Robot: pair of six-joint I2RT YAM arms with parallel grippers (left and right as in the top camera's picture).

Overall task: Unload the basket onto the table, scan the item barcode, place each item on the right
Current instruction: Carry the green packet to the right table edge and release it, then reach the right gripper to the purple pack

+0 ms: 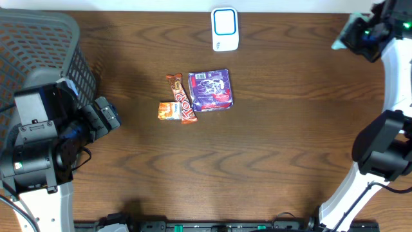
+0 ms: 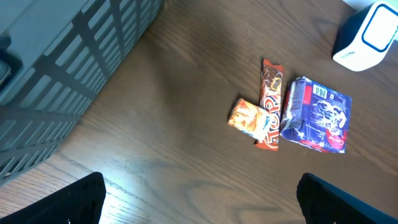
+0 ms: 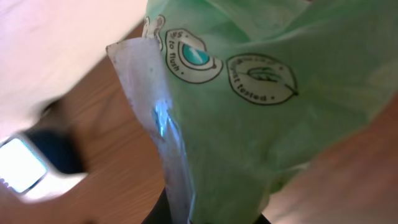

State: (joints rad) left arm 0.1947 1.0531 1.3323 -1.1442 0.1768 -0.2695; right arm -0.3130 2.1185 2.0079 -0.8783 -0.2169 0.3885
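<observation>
Far right of the table (image 1: 290, 161), top edge in overhead, my right gripper (image 1: 362, 33) is clamped tight on the green pack (image 3: 267, 93). The pack is soft, translucent green film, crinkled, with round printed icons and a clear sealed seam down one edge. I can't make out a barcode from the wrist view. The scanner (image 1: 224, 29), white with a blue face, sits well to the pack's left. My left gripper (image 2: 199, 208) has its jaws wide, holding nothing, beside the grey basket (image 1: 38, 38). Mid-table, a purple packet (image 1: 210, 90), brown bar (image 1: 181, 96) and orange snack (image 1: 169, 111) lie bunched together.
</observation>
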